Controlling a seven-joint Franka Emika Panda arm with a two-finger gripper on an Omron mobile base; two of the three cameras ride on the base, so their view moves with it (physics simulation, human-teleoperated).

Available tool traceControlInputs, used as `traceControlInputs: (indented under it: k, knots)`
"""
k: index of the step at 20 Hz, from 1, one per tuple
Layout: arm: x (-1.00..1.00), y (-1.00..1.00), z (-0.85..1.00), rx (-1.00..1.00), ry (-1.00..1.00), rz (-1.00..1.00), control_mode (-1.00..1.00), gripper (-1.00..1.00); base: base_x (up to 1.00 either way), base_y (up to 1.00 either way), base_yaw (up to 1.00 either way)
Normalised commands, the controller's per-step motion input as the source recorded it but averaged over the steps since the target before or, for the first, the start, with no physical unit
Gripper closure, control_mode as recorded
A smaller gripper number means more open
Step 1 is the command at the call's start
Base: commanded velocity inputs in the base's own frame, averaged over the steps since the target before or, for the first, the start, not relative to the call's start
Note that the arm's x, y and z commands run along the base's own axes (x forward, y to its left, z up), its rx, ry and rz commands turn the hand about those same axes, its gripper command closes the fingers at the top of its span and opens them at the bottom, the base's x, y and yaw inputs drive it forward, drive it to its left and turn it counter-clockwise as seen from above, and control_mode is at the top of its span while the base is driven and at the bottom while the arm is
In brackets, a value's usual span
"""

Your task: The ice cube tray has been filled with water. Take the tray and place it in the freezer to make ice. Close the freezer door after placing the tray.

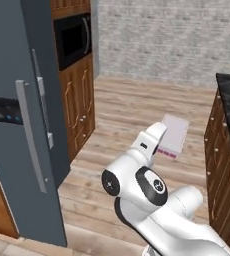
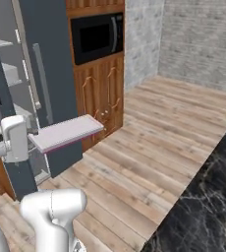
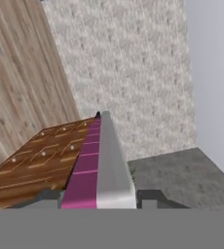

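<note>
Ice cube tray (image 2: 66,133) hangs in the air above the wooden floor (image 2: 149,142), a pale flat slab with a magenta edge, level and carried at one short end by the gripper (image 2: 30,140). In the right base view it sits in the left middle of the frame, reaching out to the right from the white hand. In the left base view the tray (image 1: 173,134) shows right of centre, just past the end of the arm. In the hand view the tray (image 3: 102,170) runs up from the bottom centre, seen edge-on, with the two dark fingertips (image 3: 153,197) pressed against its sides; the pincer is closed narrowly on it.

Just left of the tray in the right base view stands the freezer (image 2: 51,59), slate-grey, with pale shelves visible at the far left. The freezer door (image 1: 17,125) with its black panel and silver handle fills the left of the left base view, swung open. Beyond stands a wooden cabinet (image 2: 102,88) with a black microwave (image 2: 96,37), and a dark marble counter (image 2: 203,206) lies at lower right.
</note>
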Motion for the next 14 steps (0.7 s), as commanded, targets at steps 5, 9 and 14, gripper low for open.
traceControlInputs:
  k: [5, 9, 14]
  knots:
    - [0.00, 0.00, 0.00, 0.00, 0.00, 0.00, 1.00, 1.00, 1.00, 0.00, -0.41]
    - [0.00, 0.00, 0.00, 0.00, 0.00, 0.00, 1.00, 1.00, 1.00, 0.03, -0.44]
    - [0.00, 0.00, 0.00, 0.00, 0.00, 0.00, 1.00, 1.00, 0.87, 0.01, -0.29]
